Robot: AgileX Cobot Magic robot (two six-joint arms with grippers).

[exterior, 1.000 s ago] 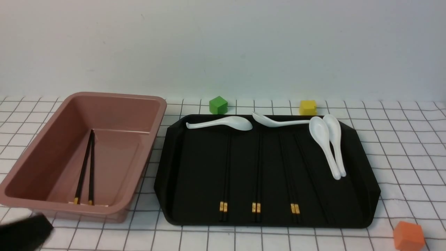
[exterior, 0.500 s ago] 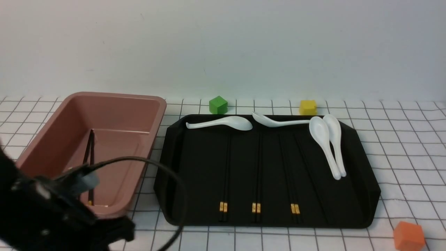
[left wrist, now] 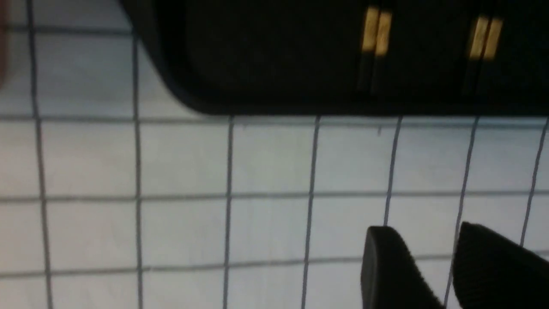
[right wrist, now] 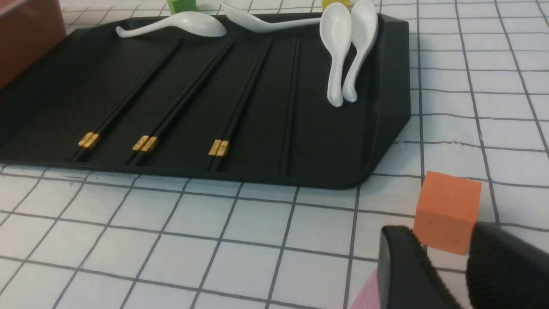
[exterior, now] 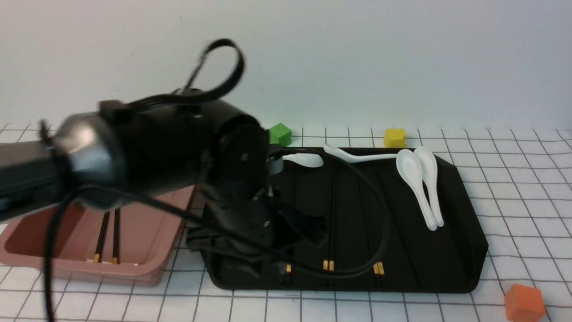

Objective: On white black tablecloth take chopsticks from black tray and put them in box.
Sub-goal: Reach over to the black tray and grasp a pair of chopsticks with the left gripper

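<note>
Plain pale wall (exterior: 357,67) behind

From my front camera I see a surface covered by a white tablecloth (exterior: 514,214) with a thin black grid of squares. On it, a pinkish-brown box (exterior: 156,264) sits on the left, partly hidden. Just beside it, in the middle, lies a wide black tray (exterior: 456,264). Near the tray's far edge are a green block (exterior: 280,134) and a yellow block (exterior: 395,138). An orange block (exterior: 524,302) rests at the near right.
</note>
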